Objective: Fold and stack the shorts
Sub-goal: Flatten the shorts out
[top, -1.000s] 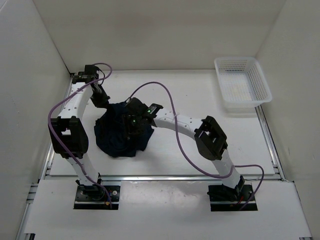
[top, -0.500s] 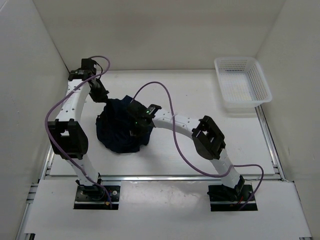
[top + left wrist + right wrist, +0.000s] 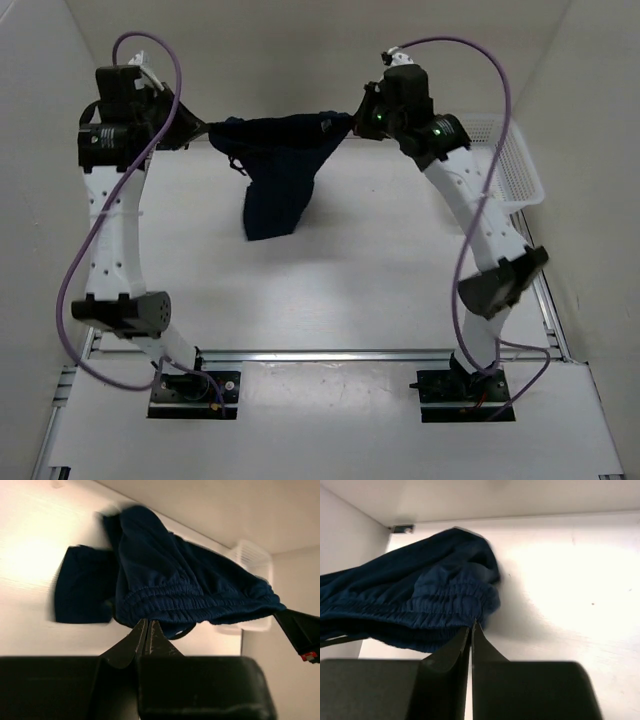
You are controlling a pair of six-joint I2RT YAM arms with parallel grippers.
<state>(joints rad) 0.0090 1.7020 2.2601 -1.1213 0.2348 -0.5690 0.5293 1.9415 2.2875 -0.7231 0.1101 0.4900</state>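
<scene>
Your surface: white flat tabletop [image 3: 380,290]. On it you have white plastic mesh basket [image 3: 522,175], far right corner.

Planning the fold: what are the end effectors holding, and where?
The shorts, by the elastic waistband: left end effector at one end, right end effector at the other.

A plain white wall [image 3: 300,60] rises behind the right pincer [image 3: 352,119]. Below the pincer spreads a brightly lit white table [image 3: 400,280]. A white mesh basket [image 3: 520,170] sits to the pincer's right, beside the side wall [image 3: 590,200].
</scene>
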